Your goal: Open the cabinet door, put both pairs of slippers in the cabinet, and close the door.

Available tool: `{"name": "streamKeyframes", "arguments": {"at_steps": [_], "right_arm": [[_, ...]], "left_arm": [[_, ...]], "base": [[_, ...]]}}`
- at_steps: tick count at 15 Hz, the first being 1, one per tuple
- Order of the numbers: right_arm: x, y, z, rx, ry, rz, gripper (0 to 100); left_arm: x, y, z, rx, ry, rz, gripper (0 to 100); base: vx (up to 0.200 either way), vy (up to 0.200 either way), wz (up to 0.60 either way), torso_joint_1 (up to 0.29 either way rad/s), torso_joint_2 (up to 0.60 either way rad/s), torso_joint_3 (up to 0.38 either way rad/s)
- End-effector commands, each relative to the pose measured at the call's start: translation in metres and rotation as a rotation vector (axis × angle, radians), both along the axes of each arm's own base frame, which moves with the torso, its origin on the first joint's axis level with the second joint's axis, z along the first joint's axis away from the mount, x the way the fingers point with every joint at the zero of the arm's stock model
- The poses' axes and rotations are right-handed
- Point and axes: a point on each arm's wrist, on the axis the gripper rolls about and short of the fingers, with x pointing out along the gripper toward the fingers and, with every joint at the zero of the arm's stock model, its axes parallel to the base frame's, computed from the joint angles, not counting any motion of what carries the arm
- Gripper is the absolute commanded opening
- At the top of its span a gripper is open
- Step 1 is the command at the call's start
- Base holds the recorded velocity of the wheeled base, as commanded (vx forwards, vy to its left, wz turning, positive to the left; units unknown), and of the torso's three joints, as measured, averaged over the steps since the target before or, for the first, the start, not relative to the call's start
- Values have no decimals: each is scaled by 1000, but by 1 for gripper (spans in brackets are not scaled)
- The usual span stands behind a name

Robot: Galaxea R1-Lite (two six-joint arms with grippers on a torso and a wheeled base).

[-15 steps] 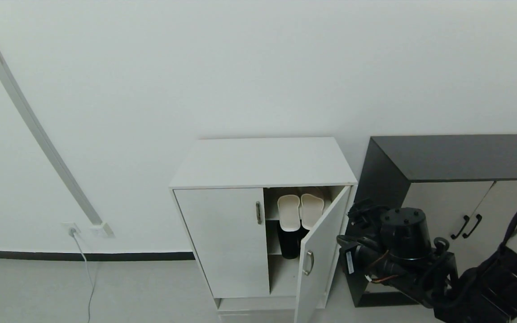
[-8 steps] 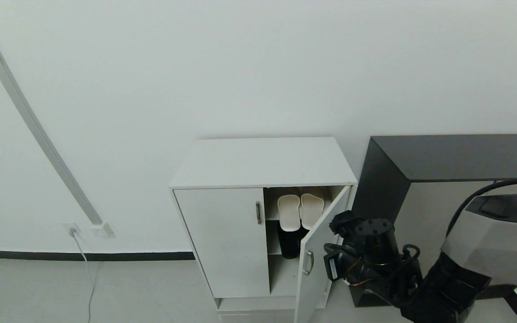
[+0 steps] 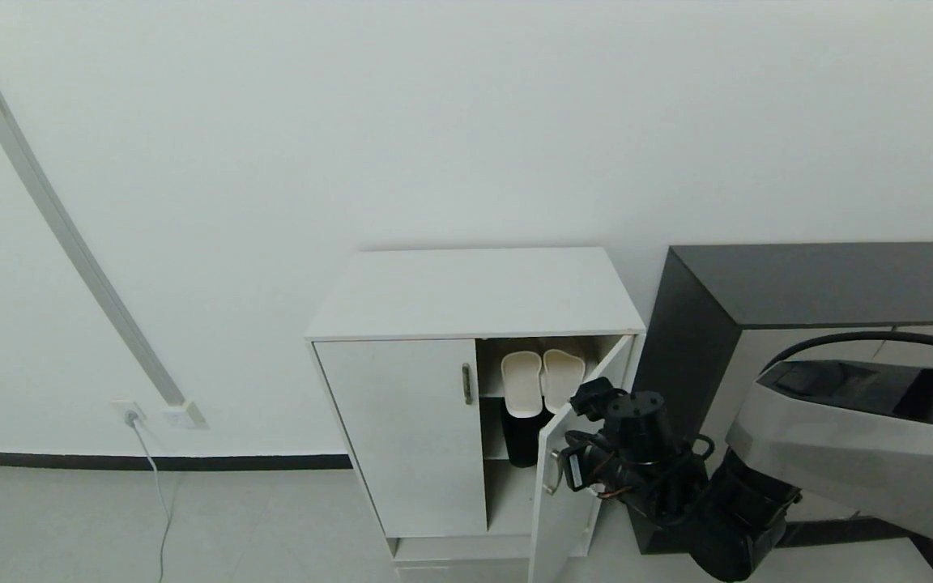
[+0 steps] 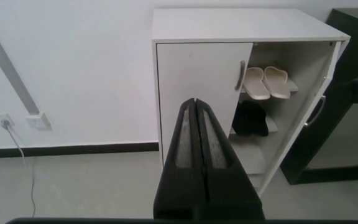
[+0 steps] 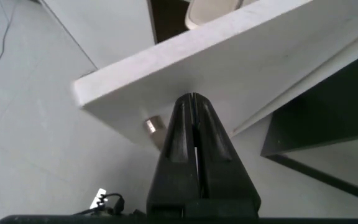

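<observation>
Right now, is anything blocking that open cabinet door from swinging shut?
Nothing visible. The white slippers and black slippers sit inside the cabinet, and neither pair seems to stick out. The right pincer, shut, is at the open door's outer face beside the handle.

White wall (image 3: 434,121), grey floor (image 3: 70,526), a black unit (image 3: 823,283) off to the right.
A grey trunking strip (image 3: 53,219) slants down the wall to a small box (image 3: 185,416) just beside a socket (image 3: 128,413). A pale cable (image 3: 160,502) is plugged into the socket and trails down past the dark skirting (image 3: 232,462) onto the floor. The black unit stands against the wall, with a pale, glossy front.
</observation>
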Motion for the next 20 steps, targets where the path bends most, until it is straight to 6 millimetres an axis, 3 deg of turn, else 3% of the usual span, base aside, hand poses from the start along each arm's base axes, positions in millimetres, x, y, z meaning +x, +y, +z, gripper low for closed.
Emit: {"name": "streamKeyframes", "arguments": {"at_steps": [1,14,20], "right_arm": [[12,2,-12,-1,2,-14,0],[76,3,-25,60,-86,-93,0],[100,-8,-16,74,-114,-137,0]], "left_arm": [[0,0,0,0,1,1,0],[0,0,0,-2,2,6,0],[0,0,0,-2,1,6,0]], "base": [[0,0,0,0,0,0],[0,0,0,0,0,0],[0,0,0,0,0,0]]}}
